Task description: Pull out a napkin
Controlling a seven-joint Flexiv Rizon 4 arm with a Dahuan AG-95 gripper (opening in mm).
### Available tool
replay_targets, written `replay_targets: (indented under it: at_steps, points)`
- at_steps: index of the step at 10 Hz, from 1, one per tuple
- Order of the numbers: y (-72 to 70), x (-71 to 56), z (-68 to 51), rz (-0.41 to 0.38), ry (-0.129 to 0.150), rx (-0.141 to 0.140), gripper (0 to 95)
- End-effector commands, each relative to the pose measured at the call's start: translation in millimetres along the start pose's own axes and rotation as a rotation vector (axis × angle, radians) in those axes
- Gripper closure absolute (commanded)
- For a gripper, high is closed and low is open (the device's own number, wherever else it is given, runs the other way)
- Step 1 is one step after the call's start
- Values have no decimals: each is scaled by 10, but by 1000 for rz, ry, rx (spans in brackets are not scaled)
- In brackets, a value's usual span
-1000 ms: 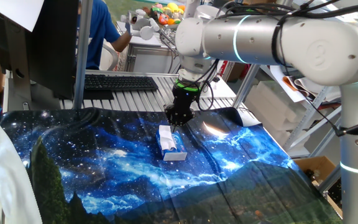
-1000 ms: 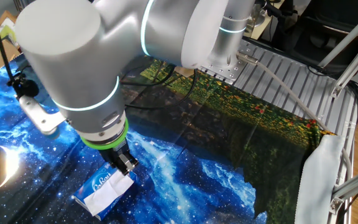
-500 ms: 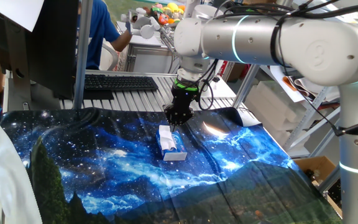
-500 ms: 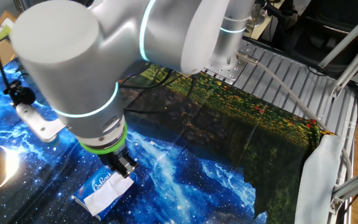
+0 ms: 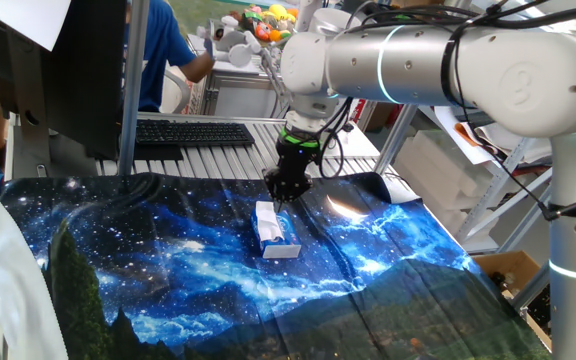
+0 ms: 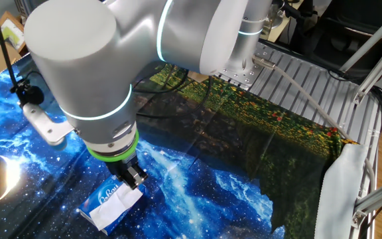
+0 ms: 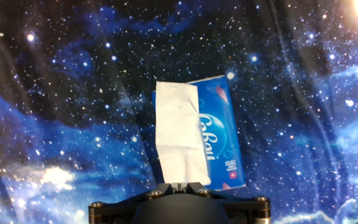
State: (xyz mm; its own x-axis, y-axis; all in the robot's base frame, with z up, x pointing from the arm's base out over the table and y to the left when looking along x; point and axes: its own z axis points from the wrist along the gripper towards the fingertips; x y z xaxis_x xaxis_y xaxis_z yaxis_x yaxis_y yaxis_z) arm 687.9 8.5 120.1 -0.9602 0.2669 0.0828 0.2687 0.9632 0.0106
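A small blue-and-white tissue pack (image 7: 219, 137) lies flat on the starry cloth (image 7: 73, 74). The white, wrinkled napkin (image 7: 178, 134) runs from the pack's top toward my gripper (image 7: 180, 184), whose jaws are shut on its near end. In one fixed view the gripper (image 5: 281, 203) hangs straight down just above the far end of the pack (image 5: 276, 240). In the other fixed view the gripper (image 6: 134, 182) pinches the napkin (image 6: 116, 207), which drapes over the pack (image 6: 105, 194).
A black keyboard (image 5: 193, 132) sits on the slatted table behind the cloth. A person in blue (image 5: 158, 50) stands beyond it. Bare metal slats (image 6: 310, 86) and a white cloth (image 6: 347, 179) border the far side. Shelving stands to the right.
The arm's upper links shift slightly. The gripper stays shut on the napkin over the pack, in nearly the same place.
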Motion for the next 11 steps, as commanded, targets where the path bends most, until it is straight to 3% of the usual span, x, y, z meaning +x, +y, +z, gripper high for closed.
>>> replay_targets:
  at_steps: [1,2,3,7,8,11]
  points:
    - [-9,23,-4,8,-19,1,950]
    - [-9,23,-4,-14,-34,23,950]
    - [-9,23,-4,-24,-34,27,950]
    - [-8,24,-4,-9,-44,28,950]
    - [-5,14,-8,-4,-58,27,950]
    - [23,-88,-59,-12,-54,33,950]
